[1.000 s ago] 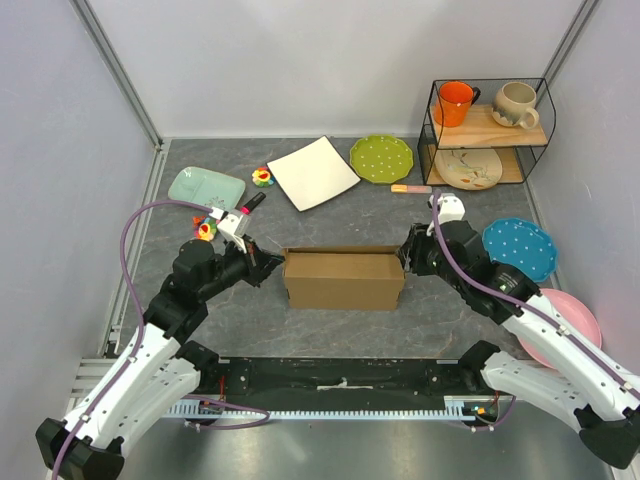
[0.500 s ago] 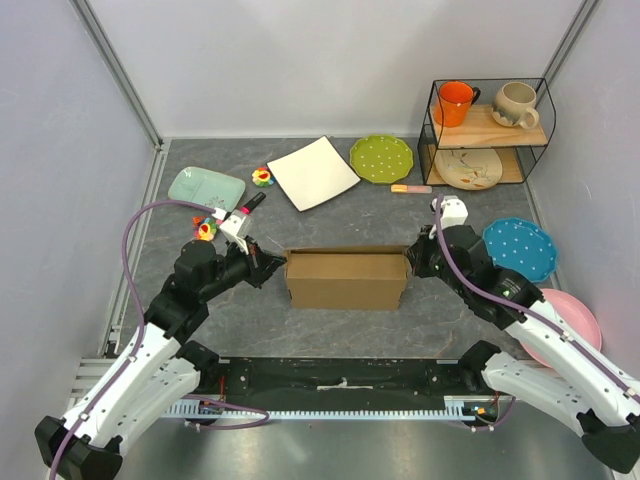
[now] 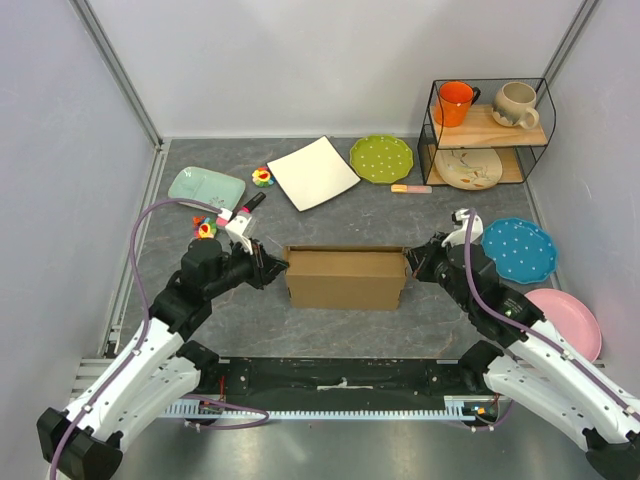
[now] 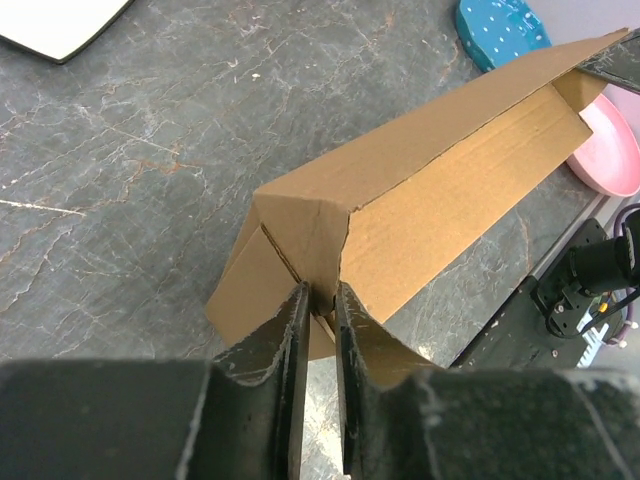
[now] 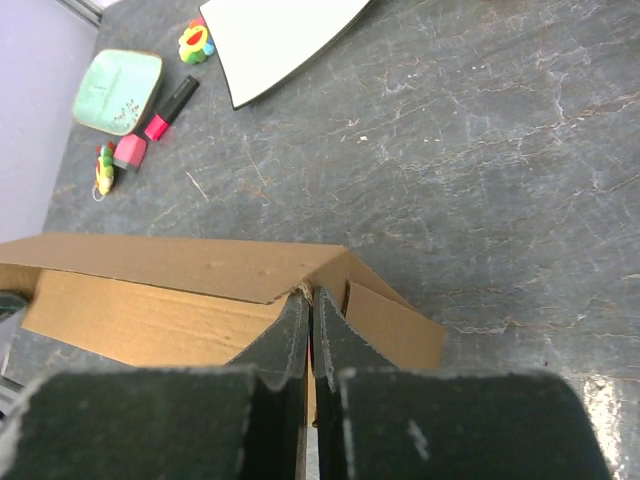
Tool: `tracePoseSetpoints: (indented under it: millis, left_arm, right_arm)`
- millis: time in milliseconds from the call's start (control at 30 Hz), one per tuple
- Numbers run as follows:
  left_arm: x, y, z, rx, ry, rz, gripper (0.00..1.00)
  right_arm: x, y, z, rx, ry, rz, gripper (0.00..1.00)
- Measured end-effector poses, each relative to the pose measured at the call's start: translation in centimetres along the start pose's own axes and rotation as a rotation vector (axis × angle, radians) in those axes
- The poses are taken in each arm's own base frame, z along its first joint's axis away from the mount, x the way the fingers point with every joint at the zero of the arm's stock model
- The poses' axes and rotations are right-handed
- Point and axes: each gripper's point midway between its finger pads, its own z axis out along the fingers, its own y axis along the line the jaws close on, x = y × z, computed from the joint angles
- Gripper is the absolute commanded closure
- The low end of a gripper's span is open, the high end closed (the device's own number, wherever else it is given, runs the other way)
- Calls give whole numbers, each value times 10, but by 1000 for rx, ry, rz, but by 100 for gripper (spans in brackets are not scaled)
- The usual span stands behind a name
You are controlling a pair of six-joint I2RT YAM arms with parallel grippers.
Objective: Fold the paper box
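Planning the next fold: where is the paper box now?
In the top view the paper box is held up above the middle of the table, the left arm's fingers at its left end, the right arm's fingers at its right end.

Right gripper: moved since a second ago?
Yes. The right gripper turned slightly in place, tips still on the paper box's right end.

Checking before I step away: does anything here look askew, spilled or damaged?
Nothing looks spilled or torn. Only the paper box looks unfinished: its long panel slants open rather than lying shut, and its end flaps jut out untucked.
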Motion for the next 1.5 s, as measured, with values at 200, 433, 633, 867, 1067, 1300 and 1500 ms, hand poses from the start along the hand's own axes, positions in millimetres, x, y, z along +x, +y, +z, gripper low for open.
tracePoseSetpoints:
  millis: [200,433,633,867,1067,1300,1500]
  left_arm:
    - [2,1,0,-7,17,-6,72]
    - [-2,1,-8,-27,-2,-2,66]
    - [-28,-5,-18,-36,-74,18,63]
    - [-31,-2,-8,-43,-56,23,64]
    - [-23,5,3,-60,-10,16,66]
    - [-32,3,6,-53,-28,25,77]
    - [-36,2,6,-47,-38,44,98]
  right_arm:
    - [1,0,-1,-7,-17,60,100]
    - [1,0,-1,-7,-16,60,100]
    - [1,0,0,-3,-11,51,100]
    - [0,1,0,-1,-8,44,100]
    - [0,1,0,0,-6,38,100]
    - [0,1,1,1,-5,34,100]
    - [2,3,0,-11,4,33,70]
